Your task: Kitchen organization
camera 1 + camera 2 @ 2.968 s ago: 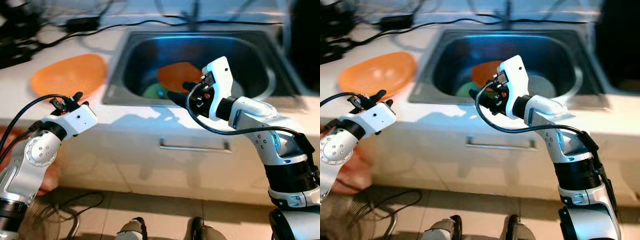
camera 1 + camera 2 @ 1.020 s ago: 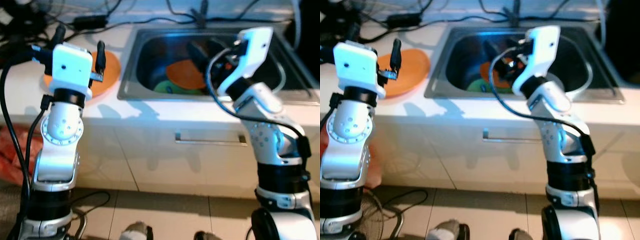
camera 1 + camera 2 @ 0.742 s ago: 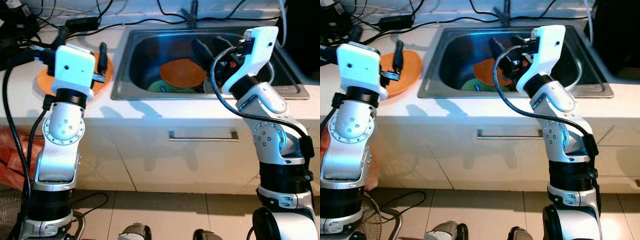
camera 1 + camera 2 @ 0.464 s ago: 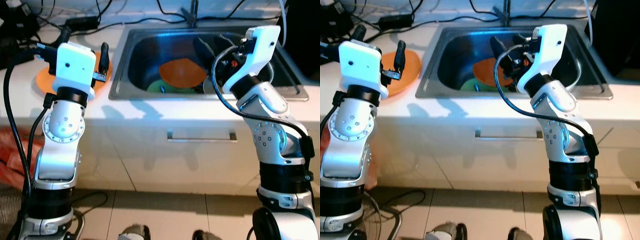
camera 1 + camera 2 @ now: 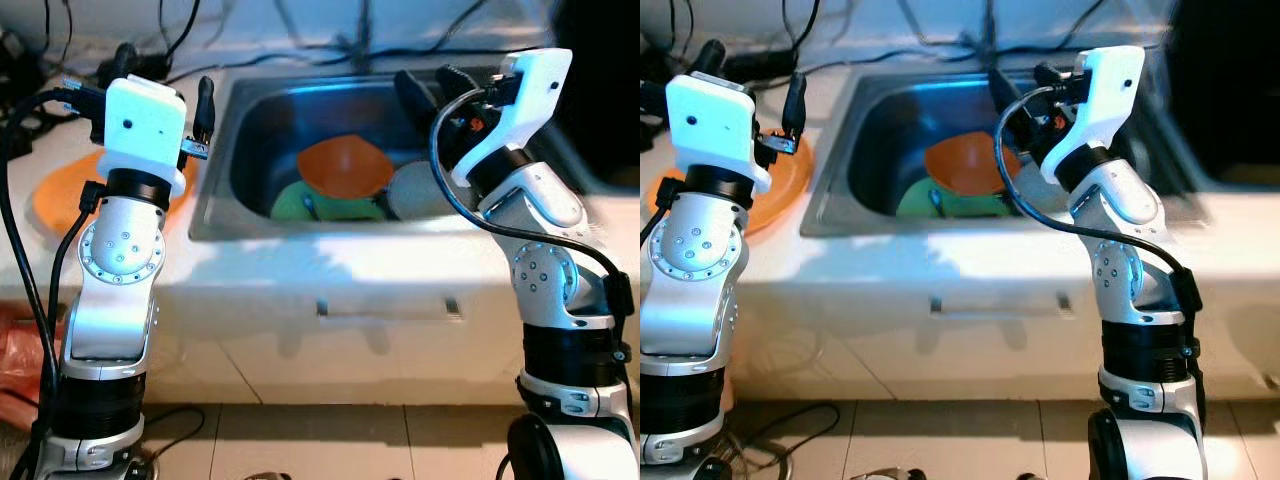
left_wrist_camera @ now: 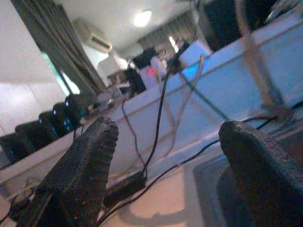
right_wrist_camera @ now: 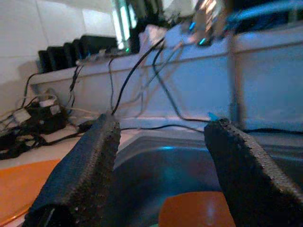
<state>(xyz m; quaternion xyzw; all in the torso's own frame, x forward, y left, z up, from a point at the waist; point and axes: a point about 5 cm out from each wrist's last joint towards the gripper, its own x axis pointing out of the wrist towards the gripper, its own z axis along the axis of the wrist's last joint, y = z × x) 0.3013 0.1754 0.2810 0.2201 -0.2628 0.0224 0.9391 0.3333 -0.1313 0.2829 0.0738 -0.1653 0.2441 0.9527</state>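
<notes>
A steel sink (image 5: 226, 190) is set into the white counter. In it lie an orange bowl (image 5: 345, 168), a green plate (image 5: 296, 203) and a pale round dish (image 5: 420, 190). A flat orange plate (image 5: 58, 196) rests on the counter left of the sink. My left gripper (image 5: 165, 80) is raised above that plate's near side, open and empty. Over the sink's right half my right gripper (image 5: 432, 85) is held high, open too, with nothing between its fingers (image 7: 80, 175). The orange bowl (image 7: 199, 210) lies below them in the right wrist view.
Black cables (image 5: 180, 25) and a power adapter run along the back of the counter. A faucet (image 5: 362, 30) rises behind the sink. A drawer handle (image 5: 385, 305) sits on the cabinet front below. Tiled floor lies in front of the cabinet.
Since three seconds ago both arms have lifted from low over the counter's front edge to high above it. In the last half second the view has shifted and blurred; the arms keep their pose.
</notes>
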